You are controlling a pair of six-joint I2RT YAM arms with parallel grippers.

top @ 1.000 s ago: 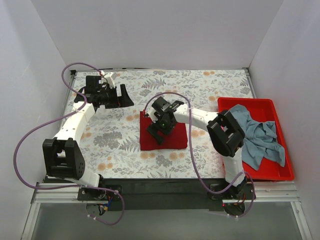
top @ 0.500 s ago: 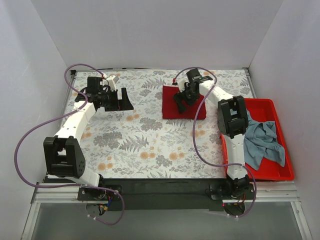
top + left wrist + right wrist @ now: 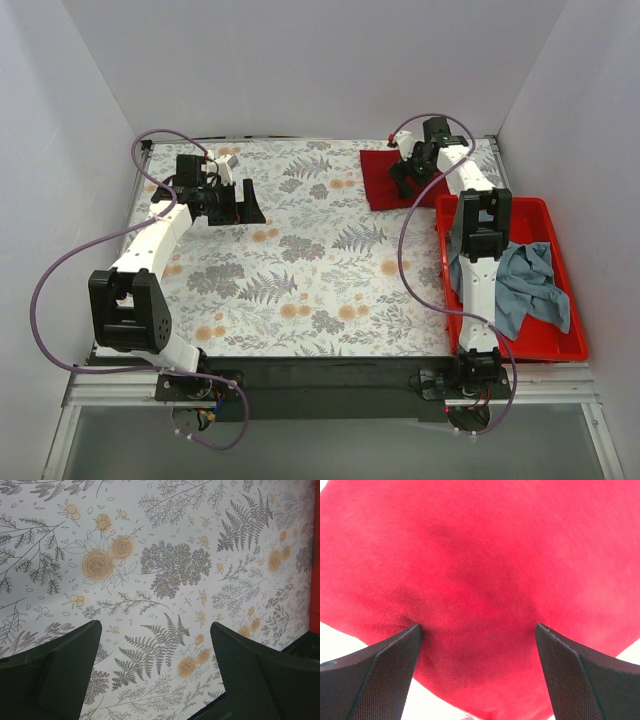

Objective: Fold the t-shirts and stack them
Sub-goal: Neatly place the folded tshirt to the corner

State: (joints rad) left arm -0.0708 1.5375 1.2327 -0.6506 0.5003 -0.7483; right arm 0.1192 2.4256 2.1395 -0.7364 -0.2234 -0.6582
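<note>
Fingers (image 3: 370,680) of the right tool (image 3: 477,630) stand wide apart on the folded dark red t-shirt (image 3: 378,185), clamping nothing (red cloth fills the wrist view). That shirt lies at the upper right of the floral tabletop (image 3: 300,270). The grey-blue t-shirt (image 3: 525,285) lies crumpled in the red bin (image 3: 560,340). At upper left, the left tool (image 3: 155,625) hangs above bare tabletop, its 2 fingers parted.

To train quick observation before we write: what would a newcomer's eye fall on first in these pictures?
First, the folded dark red cloth t-shirt at the far right corner of the floral tablecloth, with the right gripper open on top of it. Next, the bright red plastic bin at the right edge, a crumpled grey-blue t-shirt lying in it. The left gripper hangs open at far left.
</note>
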